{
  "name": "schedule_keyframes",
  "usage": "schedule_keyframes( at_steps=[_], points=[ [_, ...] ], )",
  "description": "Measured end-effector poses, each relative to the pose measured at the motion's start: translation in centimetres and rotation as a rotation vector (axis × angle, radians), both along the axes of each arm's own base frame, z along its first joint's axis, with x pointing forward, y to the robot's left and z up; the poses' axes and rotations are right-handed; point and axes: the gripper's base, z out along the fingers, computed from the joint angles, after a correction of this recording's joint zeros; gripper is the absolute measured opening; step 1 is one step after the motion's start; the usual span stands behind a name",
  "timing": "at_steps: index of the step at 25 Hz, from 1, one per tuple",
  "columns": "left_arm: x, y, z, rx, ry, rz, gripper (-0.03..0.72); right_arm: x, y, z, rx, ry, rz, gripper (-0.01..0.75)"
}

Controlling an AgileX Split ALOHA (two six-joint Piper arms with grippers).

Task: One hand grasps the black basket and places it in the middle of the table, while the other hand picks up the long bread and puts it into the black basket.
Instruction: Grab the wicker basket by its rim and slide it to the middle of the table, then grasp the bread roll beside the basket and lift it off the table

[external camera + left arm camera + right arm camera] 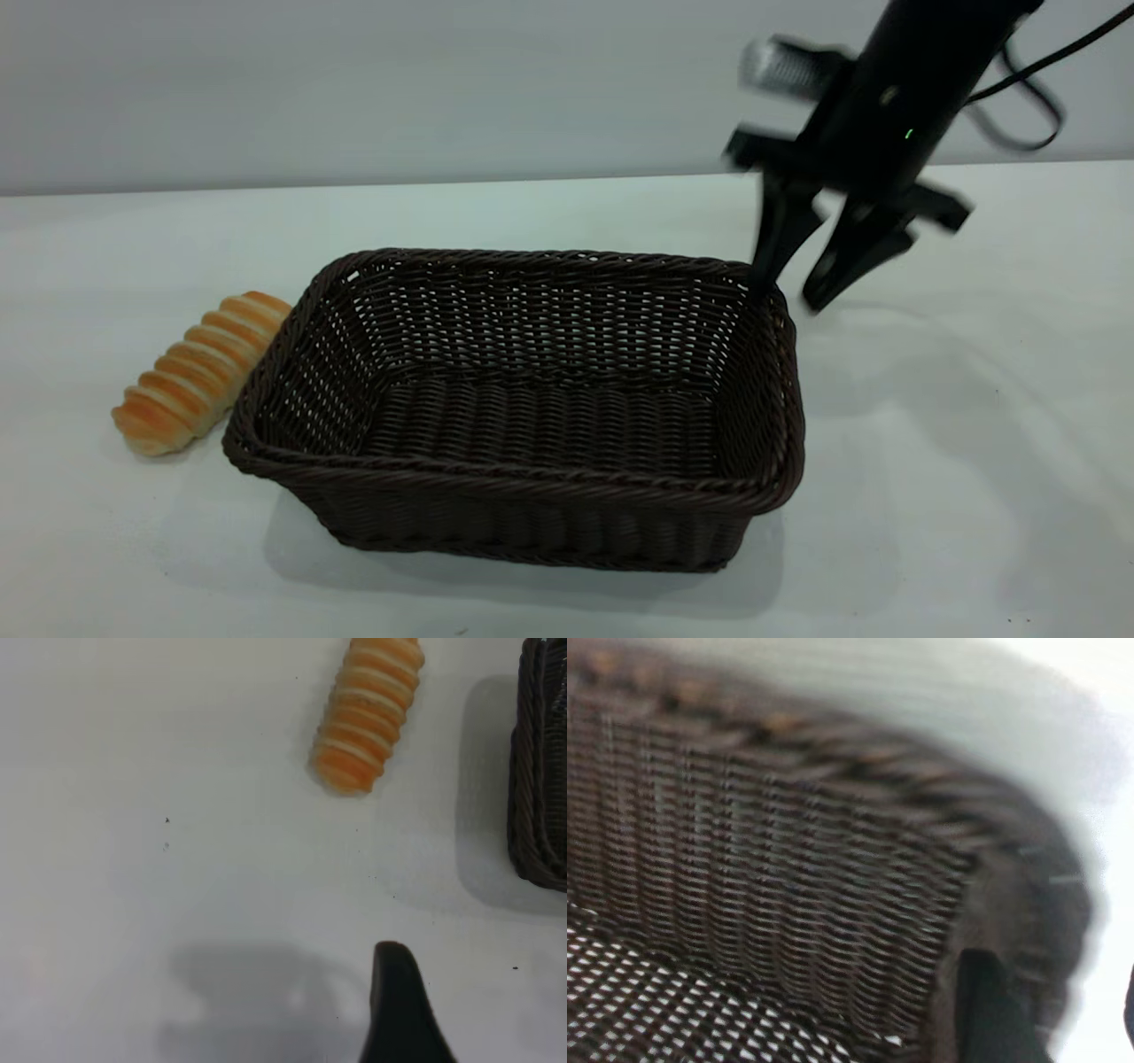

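The right gripper (793, 288) hangs with fingers apart at the far right corner of the black basket (523, 408), one finger at its rim. The long bread (199, 372) lies on the table (957, 461) a little way off the basket's opposite, left side, well apart from that gripper. Only one fingertip of the left gripper (399, 1010) shows, above bare table near the bread, but the gripper is open.

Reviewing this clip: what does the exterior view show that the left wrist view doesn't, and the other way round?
Only the exterior view shows the right gripper, fingers apart, at the black basket's far right corner, one finger at the rim and one outside it, and the basket's whole empty interior. Only the left wrist view shows a dark finger of the left gripper above bare table, short of the bread. Both show the long bread lying on the table beside the basket's outer wall, not inside it.
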Motion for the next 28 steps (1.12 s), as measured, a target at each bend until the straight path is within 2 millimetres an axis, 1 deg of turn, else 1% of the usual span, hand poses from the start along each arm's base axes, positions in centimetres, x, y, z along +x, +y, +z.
schedule_keyframes(
  at_steps=[4, 7, 10, 13, 16, 18, 20, 23, 25, 26, 28],
  points=[
    [0.0, 0.0, 0.0, 0.0, 0.0, 0.0, 0.481, 1.7, -3.2, 3.0, 0.024, 0.03, -0.024, 0.388],
    [0.0, 0.0, 0.0, -0.007, 0.0, 0.009, 0.481, 2.8, -5.5, 4.7, -0.038, -0.009, -0.016, 0.388],
    [0.0, 0.1, 0.0, -0.024, 0.001, 0.049, 0.481, 2.9, -7.7, 5.6, -0.239, -0.054, 0.024, 0.388],
    [0.1, 0.3, -0.1, -0.005, 0.013, 0.074, 0.481, 2.6, -9.1, 7.3, -0.426, -0.091, 0.027, 0.388],
    [0.9, 0.4, -0.2, 0.011, 0.045, 0.086, 0.481, 2.0, -9.5, 10.2, -0.463, -0.154, 0.002, 0.388],
    [2.2, 0.4, -0.2, 0.016, 0.078, 0.089, 0.481, 1.4, -9.3, 12.3, -0.46, -0.199, 0.003, 0.388],
    [3.7, 0.3, -0.1, 0.024, 0.112, 0.083, 0.481, 0.7, -8.7, 14.4, -0.454, -0.245, 0.009, 0.388],
    [5.9, 0.1, -0.2, 0.039, 0.16, 0.068, 0.481, -0.6, -7.1, 17.1, -0.444, -0.315, 0.045, 0.388],
    [7.1, 0.0, -0.1, 0.043, 0.173, 0.063, 0.481, -1.5, -6.0, 18.2, -0.442, -0.345, 0.076, 0.388],
    [7.6, 0.0, -0.2, 0.046, 0.182, 0.059, 0.481, -2.0, -5.8, 18.5, -0.444, -0.349, 0.086, 0.388],
    [8.2, -0.1, -0.4, 0.054, 0.194, 0.049, 0.481, -3.0, -6.0, 18.6, -0.461, -0.34, 0.097, 0.388]
  ],
)
